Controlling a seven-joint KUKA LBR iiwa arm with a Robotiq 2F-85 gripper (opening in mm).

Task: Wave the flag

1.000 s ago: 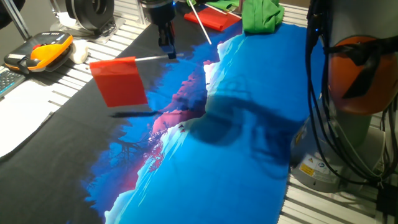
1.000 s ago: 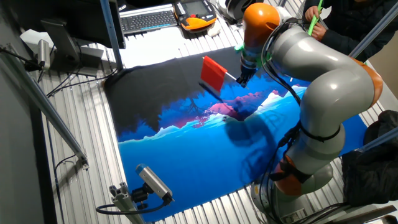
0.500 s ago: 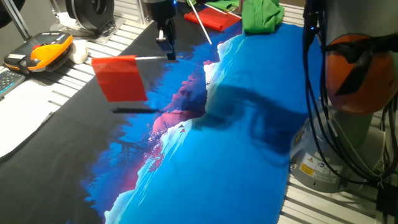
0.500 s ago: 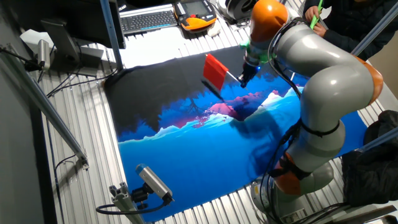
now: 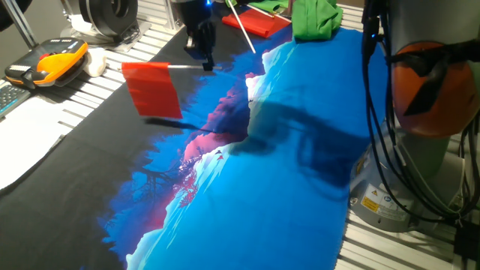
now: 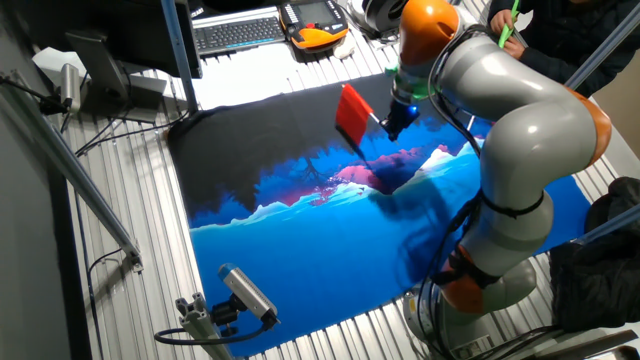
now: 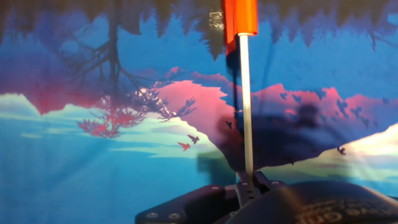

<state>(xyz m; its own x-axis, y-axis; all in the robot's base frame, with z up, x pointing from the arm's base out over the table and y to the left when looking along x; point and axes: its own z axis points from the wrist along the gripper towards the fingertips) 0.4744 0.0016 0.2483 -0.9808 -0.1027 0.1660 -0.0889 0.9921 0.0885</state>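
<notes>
The black two-finger gripper (image 5: pixel 204 61) is clenching the thin white stick of the small bright red rectangular cloth flag (image 5: pixel 153 88), holding it up above the printed blue, pink and black landscape cloth (image 5: pixel 270 165) covering the table. The stick is running roughly level, red cloth hanging down to the left. Far behind, a bright green cloth (image 5: pixel 315 18) is lying by 1 other red flag (image 5: pixel 259 22).
</notes>
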